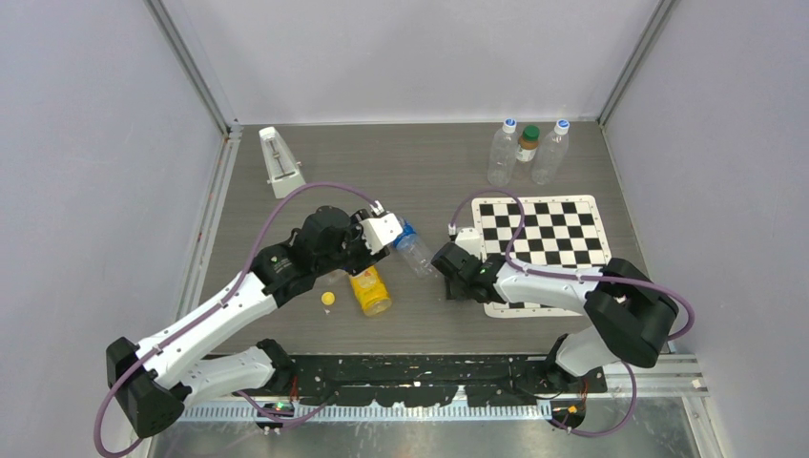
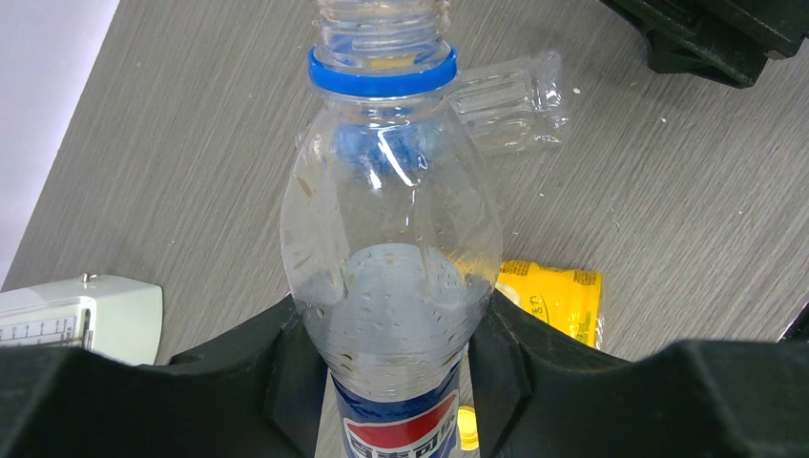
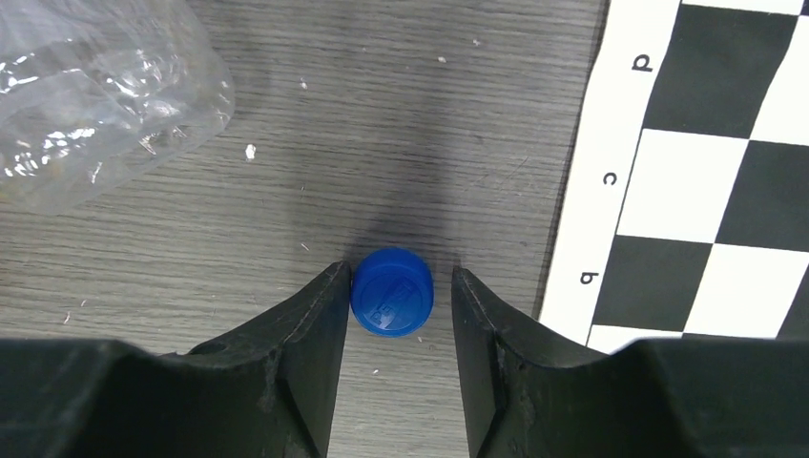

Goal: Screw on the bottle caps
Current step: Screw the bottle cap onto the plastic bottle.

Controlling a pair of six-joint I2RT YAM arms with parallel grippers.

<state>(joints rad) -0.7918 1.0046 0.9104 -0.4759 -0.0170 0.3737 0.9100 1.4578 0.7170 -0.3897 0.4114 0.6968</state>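
My left gripper [image 2: 393, 305] is shut on a clear Pepsi bottle [image 2: 391, 239], which has a blue neck ring and an uncapped mouth. In the top view this bottle [image 1: 417, 251] is mostly hidden by my left gripper. A blue cap [image 3: 392, 291] lies on the table between the right gripper's [image 3: 399, 272] open fingers. The left finger touches it and a small gap shows on the right. A yellow cap [image 1: 328, 299] lies on the table beside a lying yellow-labelled bottle [image 1: 370, 291]. Both also show under the held bottle: the yellow cap [image 2: 466, 427] and the yellow-labelled bottle [image 2: 553, 298].
A clear bottle [image 2: 506, 95] lies on the table beyond the held one. A checkerboard sheet [image 1: 544, 234] lies just right of the blue cap. Three capped bottles [image 1: 528, 145] stand at the back right. A white device [image 1: 280, 162] stands at the back left.
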